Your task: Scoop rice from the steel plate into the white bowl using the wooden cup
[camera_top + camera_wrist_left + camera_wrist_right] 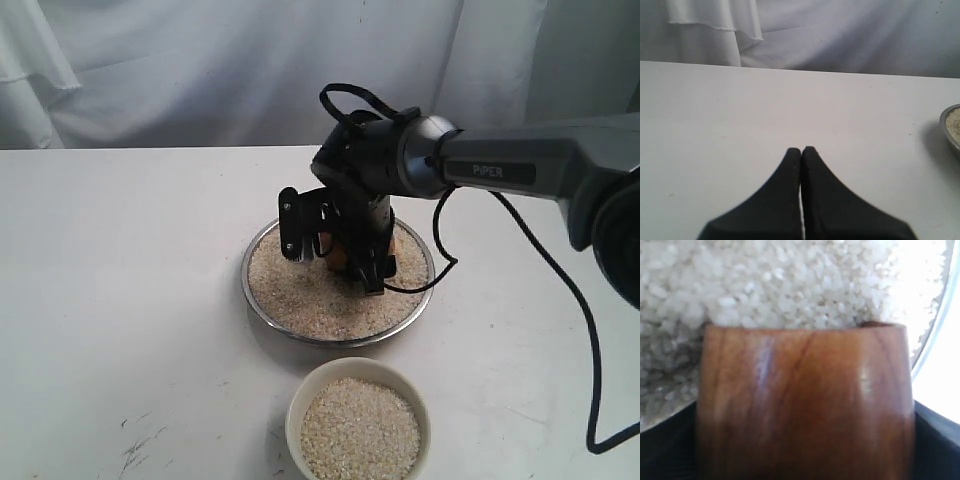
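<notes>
In the middle of the exterior frame, the steel plate (247,285) sits on the white table (120,260) with a layer of rice (300,295) spread across it. The right gripper (334,268) reaches down over the plate from the black arm (500,170) entering at the right edge, and its fingers (290,235) are clamped on either side of the wooden cup (338,255), which shows as a reddish-brown patch between them, low over the grains near the plate's centre. In the right wrist view the cup fills the lower half of the frame, dark fingers (935,445) flanking it at the bottom corners, and its far edge meets the rice across the upper half. The plate's rim curves down the right side. At the bottom centre of the exterior frame, just below the plate and apart from it, stands the white bowl (293,415), filled with more rice. A black cable (560,270) hangs from the arm to the lower right. In the left wrist view the left gripper (801,155) hovers over bare table with its fingers pressed together, the plate's edge at the right border and white curtain (840,35) behind.
</notes>
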### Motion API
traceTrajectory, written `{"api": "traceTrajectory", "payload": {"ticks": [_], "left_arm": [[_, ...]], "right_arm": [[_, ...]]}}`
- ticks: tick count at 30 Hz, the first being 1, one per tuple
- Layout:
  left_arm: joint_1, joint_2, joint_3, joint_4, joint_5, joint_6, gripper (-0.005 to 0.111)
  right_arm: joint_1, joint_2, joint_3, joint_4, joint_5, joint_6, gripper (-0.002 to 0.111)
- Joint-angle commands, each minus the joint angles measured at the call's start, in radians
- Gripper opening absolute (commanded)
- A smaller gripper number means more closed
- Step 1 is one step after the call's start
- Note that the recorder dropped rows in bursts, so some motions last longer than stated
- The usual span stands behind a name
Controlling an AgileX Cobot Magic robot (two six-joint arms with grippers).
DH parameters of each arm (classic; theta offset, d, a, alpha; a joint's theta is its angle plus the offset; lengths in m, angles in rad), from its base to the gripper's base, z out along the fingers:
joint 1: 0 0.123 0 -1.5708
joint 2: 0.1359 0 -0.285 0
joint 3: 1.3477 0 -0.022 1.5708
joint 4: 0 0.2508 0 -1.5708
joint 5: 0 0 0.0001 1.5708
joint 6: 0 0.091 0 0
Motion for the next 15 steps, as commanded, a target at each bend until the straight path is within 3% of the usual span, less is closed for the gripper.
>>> {"api": "traceTrajectory", "payload": {"ticks": [1,15], "left_arm": [[-0.003,-0.004,0.005,0.001,-0.007,-0.001,0.000],[-0.003,-0.004,0.005,0.001,-0.007,-0.001,0.000]], "right_arm": [[-0.035,-0.013,-0.015,0.072,-0.038,-0.029,0.000],[-0.089,-0.007,-0.015,0.306,-0.117,-0.144,0.000]]}}
